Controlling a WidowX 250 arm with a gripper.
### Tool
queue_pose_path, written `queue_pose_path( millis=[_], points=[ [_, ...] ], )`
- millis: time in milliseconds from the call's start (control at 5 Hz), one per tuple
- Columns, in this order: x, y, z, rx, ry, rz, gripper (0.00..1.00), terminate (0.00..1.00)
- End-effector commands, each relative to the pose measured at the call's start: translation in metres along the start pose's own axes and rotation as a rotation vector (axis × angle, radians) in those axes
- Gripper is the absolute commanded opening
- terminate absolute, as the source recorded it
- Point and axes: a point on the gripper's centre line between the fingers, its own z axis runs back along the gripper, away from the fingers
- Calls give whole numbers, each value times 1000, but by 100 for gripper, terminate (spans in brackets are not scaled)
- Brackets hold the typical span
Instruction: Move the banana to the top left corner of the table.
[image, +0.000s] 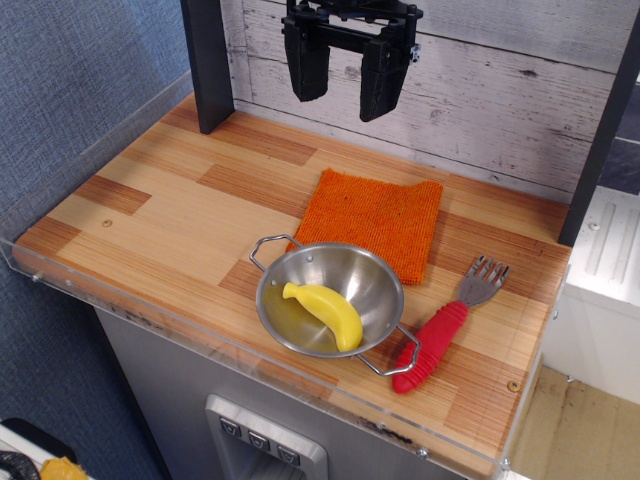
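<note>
Wood-plank pattern in light and reddish-brown strips is running across the desk (150, 200), and a clear acrylic guard (60, 262) is standing along its left and near edges. The left stretch of the planks is lying bare, with a dark post (208, 62) rising from the far left corner against the whitewashed board wall (500, 90). Moving rightward, the black fingers (306, 62) of the gripper (346, 82) are hanging high above the back of the desk, set apart with an open gap between them and gripping nothing. Below them an orange cloth (375, 218) is lying flat near the middle. Just in front of the cloth, overlapping its near edge, a steel bowl (365, 272) with two wire handles is sitting close to the front guard. The banana (325, 314), bright yellow and curved, is resting inside that bowl, slanting from upper left down to lower right. Just to the right of the bowl, a fork (440, 335) with a red handle and grey tines is lying at an angle, its handle end near the bowl's right wire handle and its tines pointing toward the far right.
</note>
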Motion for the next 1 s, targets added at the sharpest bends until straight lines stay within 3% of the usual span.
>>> queue_pose_path(
  millis=[0,400,800],
  points=[
    [0,0,0,0,0,0,100,0],
    [-25,-16,-13,1,-86,-45,100,0],
    [-85,-33,-12,43,-167,-25,100,0]
  ],
)
